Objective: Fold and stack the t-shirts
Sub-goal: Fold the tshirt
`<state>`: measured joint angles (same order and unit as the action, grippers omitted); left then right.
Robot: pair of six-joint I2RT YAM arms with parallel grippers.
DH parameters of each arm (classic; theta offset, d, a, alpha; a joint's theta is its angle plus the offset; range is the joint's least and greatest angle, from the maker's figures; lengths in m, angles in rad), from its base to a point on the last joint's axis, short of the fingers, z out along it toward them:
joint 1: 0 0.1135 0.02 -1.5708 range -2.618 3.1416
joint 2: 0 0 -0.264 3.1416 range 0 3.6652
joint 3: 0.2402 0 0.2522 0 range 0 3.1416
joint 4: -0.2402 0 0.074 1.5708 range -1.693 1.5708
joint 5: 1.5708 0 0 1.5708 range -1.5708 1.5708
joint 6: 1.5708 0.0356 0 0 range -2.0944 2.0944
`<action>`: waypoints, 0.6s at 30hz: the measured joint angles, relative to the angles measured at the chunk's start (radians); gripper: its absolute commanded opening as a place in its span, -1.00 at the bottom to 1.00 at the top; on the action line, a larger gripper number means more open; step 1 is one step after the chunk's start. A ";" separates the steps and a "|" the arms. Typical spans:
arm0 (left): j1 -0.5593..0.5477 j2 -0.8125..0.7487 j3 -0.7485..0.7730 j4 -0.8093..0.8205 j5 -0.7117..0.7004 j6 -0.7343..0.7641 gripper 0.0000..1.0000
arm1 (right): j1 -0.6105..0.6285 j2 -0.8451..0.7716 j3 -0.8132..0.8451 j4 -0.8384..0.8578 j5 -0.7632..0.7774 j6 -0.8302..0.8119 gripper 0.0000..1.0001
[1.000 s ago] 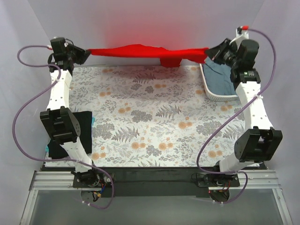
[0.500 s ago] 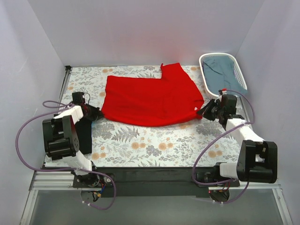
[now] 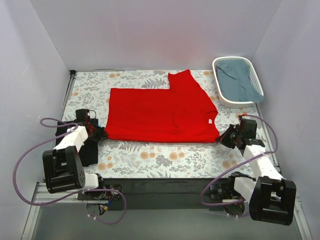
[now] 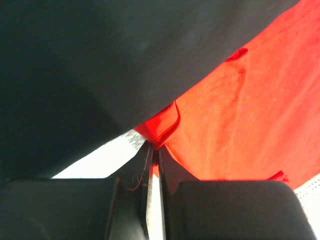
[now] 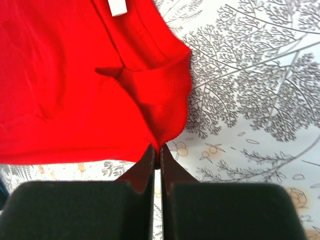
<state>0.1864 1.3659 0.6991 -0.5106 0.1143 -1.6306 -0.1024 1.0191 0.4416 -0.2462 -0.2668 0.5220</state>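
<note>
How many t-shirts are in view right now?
2: the red t-shirt spread flat mid-table, and the black t-shirt at the left edge, partly under the left arm. The blue-grey cloth in the white basket may be another; cannot tell.

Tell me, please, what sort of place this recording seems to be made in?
Probably a lab test cell for laundry folding: plain white walls box in a floral-covered table holding a red t-shirt and a white basket of cloth.
</note>
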 measured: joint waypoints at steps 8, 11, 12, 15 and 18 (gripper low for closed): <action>0.000 -0.069 -0.027 -0.108 -0.029 0.000 -1.00 | -0.039 -0.082 0.000 -0.134 0.010 -0.026 -0.97; 0.000 -0.091 -0.039 -0.137 -0.029 0.000 -0.73 | -0.047 -0.106 0.000 -0.172 0.010 -0.030 -0.55; 0.000 -0.099 -0.042 -0.148 -0.030 0.000 -0.49 | -0.049 -0.111 0.000 -0.182 0.010 -0.032 -0.45; 0.001 -0.122 -0.045 -0.178 -0.047 0.002 -0.25 | -0.050 -0.121 0.000 -0.207 0.018 -0.030 0.00; 0.001 -0.156 -0.023 -0.216 -0.074 0.025 0.03 | -0.054 -0.131 0.002 -0.231 0.026 -0.045 0.14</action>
<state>0.1871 1.2098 0.6758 -0.7265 0.0406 -1.6054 -0.1562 0.8879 0.4438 -0.4770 -0.2409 0.4774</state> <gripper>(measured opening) 0.462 0.544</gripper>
